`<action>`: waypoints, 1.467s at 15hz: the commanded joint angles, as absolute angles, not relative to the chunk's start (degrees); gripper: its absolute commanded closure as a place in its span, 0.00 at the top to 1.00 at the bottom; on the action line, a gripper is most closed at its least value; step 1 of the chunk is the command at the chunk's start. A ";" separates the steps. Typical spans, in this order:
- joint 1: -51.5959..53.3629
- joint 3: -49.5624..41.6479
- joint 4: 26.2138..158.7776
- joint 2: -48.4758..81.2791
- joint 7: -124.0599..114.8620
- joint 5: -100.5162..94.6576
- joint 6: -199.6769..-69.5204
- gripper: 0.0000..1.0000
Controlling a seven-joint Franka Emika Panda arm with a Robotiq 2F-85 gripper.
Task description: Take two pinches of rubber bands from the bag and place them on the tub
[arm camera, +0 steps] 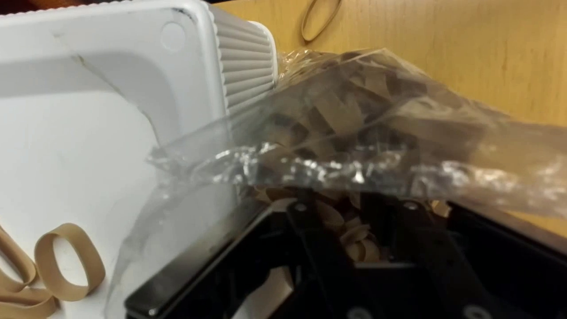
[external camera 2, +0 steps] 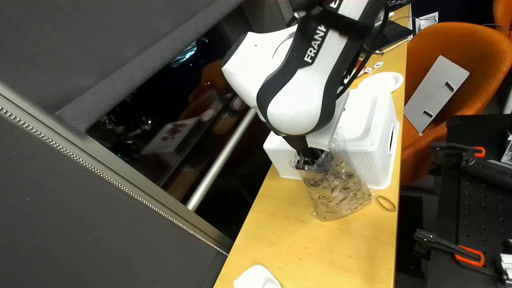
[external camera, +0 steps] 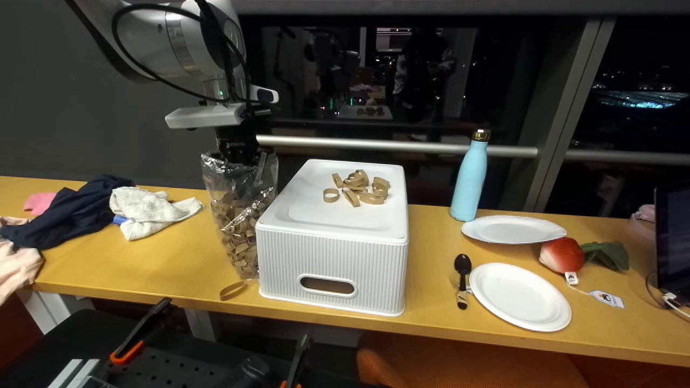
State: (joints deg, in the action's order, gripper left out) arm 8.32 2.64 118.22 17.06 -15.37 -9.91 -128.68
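End effector stood inside the bag, jaws partly open; pinching rubber bands without snagging the bag was advisable.

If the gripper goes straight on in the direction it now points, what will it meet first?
Probably the bands in the bag: the gripper points down into the bag's mouth. Its tips are hidden, so how close they are is unclear.

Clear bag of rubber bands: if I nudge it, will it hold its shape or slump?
The bag should crumple easily, as its upper part looks thin and wrinkled. The rubber bands packed lower down may steady it.
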 commanded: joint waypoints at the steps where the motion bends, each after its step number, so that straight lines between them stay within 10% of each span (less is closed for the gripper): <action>1: 8.51 2.12 119.02 17.52 -16.39 -10.51 -131.44 0.42; 7: 8.37 1.65 119.21 19.94 -15.76 -10.20 -135.36 0.43; 12: 8.55 1.60 118.48 21.85 -15.38 -9.78 -136.92 0.85; 15: 8.60 1.60 118.18 22.66 -15.30 -9.52 -137.77 0.78; 22: 8.42 1.52 117.92 23.24 -14.98 -9.18 -138.61 0.19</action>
